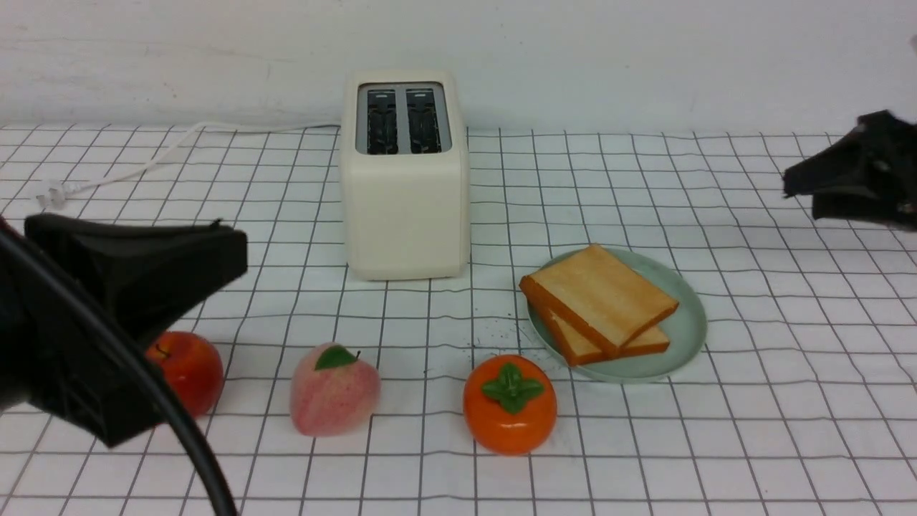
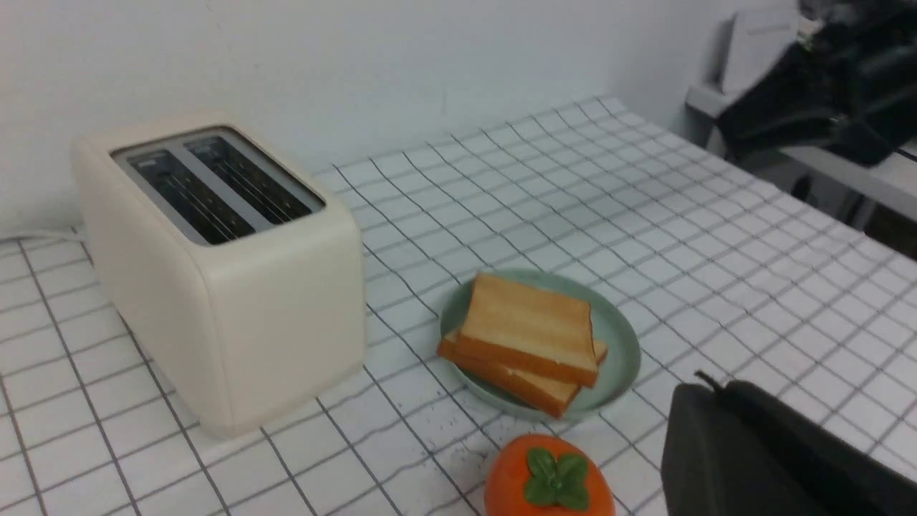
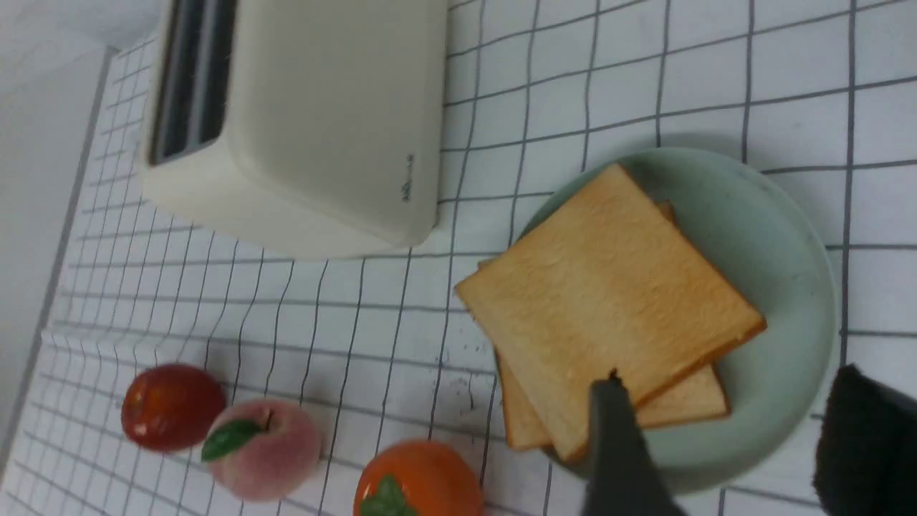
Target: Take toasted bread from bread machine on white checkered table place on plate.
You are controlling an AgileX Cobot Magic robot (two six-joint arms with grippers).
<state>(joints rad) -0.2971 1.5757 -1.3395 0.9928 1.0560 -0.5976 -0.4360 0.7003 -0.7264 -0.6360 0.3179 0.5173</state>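
Orange persimmon (image 1: 509, 403), peach (image 1: 334, 390) and apple (image 1: 188, 371) sat nearer than the plate (image 1: 684, 337), where both toasted bread (image 1: 600, 295) slices lay stacked askew. The right gripper (image 3: 731, 380) hung right of the plate, jaws apart and empty; the left gripper (image 1: 215, 261) (closed tight) waited well left. Beyond the plate, the bread machine (image 1: 405, 179) stood empty. A careless sweep could knock the overhanging top slice off.

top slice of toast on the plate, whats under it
The second slice lies under the top slice, slightly askew, on the green plate. Only its crust edges and a corner strip show; the rest of its face is covered.
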